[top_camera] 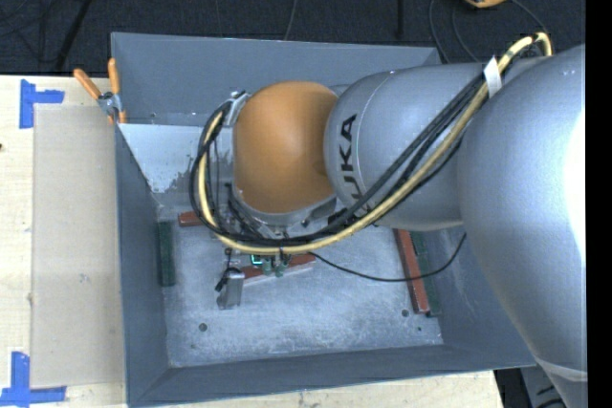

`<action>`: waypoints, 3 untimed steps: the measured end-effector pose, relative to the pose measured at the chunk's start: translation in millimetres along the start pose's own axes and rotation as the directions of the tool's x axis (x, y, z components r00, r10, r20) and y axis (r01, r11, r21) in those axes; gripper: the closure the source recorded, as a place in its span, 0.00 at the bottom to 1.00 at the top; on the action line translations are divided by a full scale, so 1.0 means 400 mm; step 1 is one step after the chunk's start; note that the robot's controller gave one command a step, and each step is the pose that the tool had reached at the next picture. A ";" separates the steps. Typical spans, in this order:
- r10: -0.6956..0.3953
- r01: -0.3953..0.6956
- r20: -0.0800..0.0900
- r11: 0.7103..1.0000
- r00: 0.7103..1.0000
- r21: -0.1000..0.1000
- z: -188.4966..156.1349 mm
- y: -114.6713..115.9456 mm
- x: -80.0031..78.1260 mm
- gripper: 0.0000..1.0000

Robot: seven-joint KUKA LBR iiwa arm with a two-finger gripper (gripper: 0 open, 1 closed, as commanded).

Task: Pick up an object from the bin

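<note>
The gripper (pixel 232 286) is seen low at the bin's (pixel 316 325) centre-left, beside a red-brown flat bar (pixel 293 264). Its grip state cannot be told. Risk noted: the bar, lying flat, may be pushed aside rather than caught.

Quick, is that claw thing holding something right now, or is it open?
Gripper: cannot be told; it is low in the bin, beside a reddish-brown strip.

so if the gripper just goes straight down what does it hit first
Probably the reddish-brown flat strip lying just under the gripper mid-bin, else the bin floor; depth is hard to judge.
</note>
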State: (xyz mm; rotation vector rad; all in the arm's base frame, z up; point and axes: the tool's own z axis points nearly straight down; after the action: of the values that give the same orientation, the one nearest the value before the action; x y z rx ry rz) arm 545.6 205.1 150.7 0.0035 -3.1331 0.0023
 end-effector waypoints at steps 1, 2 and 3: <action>0.004 -0.004 0.008 1.000 1.000 -0.002 -0.010 -0.002 -0.006 0.00; -0.070 0.070 0.012 0.998 0.997 -0.001 0.168 -0.130 -0.057 0.00; -0.029 0.029 0.000 1.000 1.000 0.000 0.110 -0.166 -0.047 0.00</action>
State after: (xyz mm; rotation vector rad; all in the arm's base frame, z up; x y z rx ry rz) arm 564.0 138.7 106.5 0.0482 -3.1327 0.0020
